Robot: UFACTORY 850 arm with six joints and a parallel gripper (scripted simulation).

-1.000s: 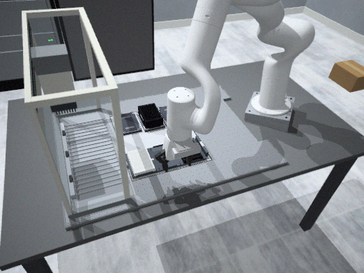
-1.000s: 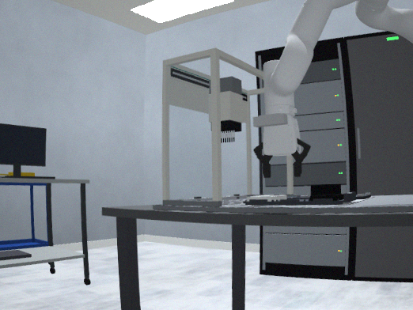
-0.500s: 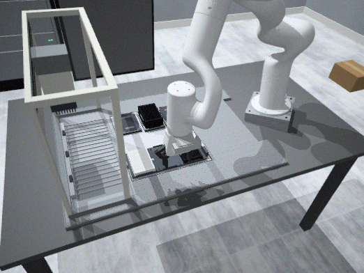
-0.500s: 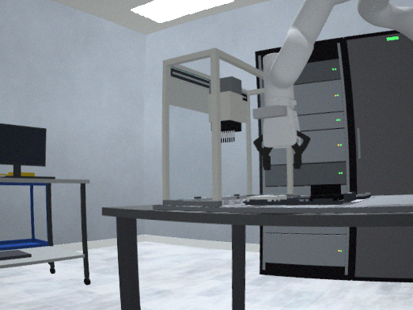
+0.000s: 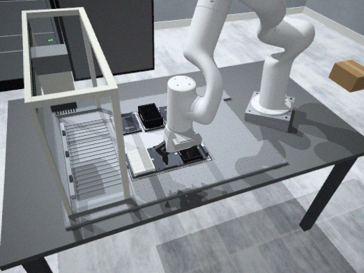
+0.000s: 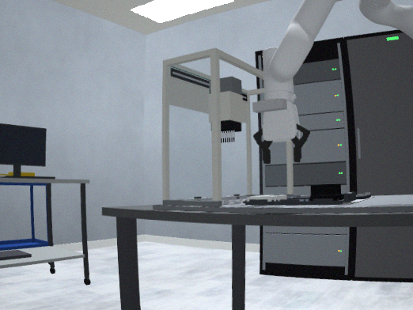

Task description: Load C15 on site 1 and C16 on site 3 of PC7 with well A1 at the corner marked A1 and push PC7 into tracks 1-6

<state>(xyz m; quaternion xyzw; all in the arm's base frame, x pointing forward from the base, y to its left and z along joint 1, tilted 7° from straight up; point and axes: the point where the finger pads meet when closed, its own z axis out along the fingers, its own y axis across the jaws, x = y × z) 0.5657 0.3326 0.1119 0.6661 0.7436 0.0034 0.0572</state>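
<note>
The plate carrier PC7 [image 5: 171, 159] lies loose on the apron in front of the instrument's rails [image 5: 88, 153]. A white plate [image 5: 140, 162] sits on the carrier's end nearest the rails. A black plate [image 5: 193, 155] sits on its other end, and the middle site looks bare. The black deep-well block C51 [image 5: 150, 115] stands in its nest behind the carrier. My gripper [image 6: 281, 152] is open and empty, hanging well above the carrier. In the top view the wrist [image 5: 181, 139] hides part of the fingers. The carrier also shows in the exterior view [image 6: 277, 200] as a thin dark strip.
The instrument's tall cream frame [image 5: 70, 90] stands over the rails, with a pipetting head [image 6: 230, 130] inside. A flat dark nest [image 5: 130, 123] lies left of C51. The arm's base [image 5: 270, 111] is at the back right. A cardboard box [image 5: 349, 74] is on the floor.
</note>
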